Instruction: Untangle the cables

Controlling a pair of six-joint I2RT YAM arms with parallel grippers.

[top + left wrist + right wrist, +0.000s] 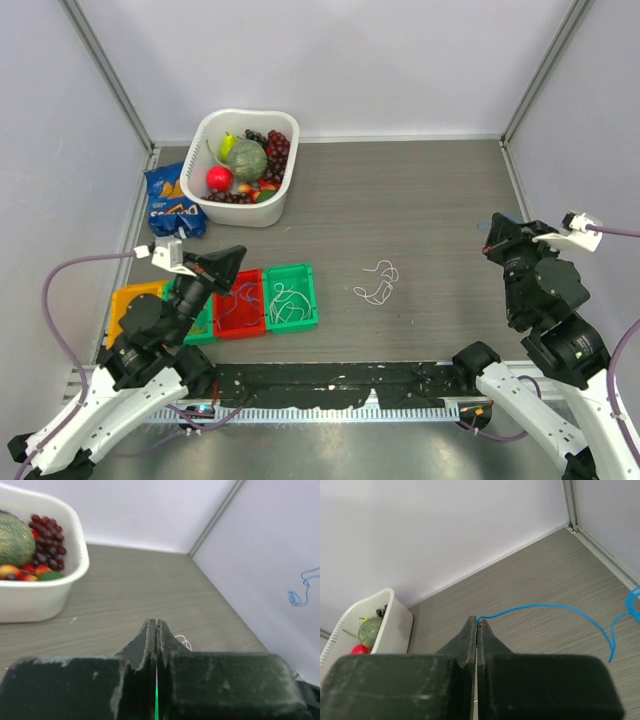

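Pinching one end of the blue cable [545, 606] between closed tips, the right claw [477, 621] at three o'clock probably holds it clear of the white cables [377, 283] lying mid-bench [430, 190]. The left claw [156, 626], shut and empty, hovers at eight o'clock by the red tray [242, 333].

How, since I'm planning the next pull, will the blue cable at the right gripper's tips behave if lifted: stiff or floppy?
Probably floppy: the blue cable arcs away from the shut right gripper in loose curves. Likely very light, being far thinner than a finger. It may slip, since only its end seems pinched at the tips.
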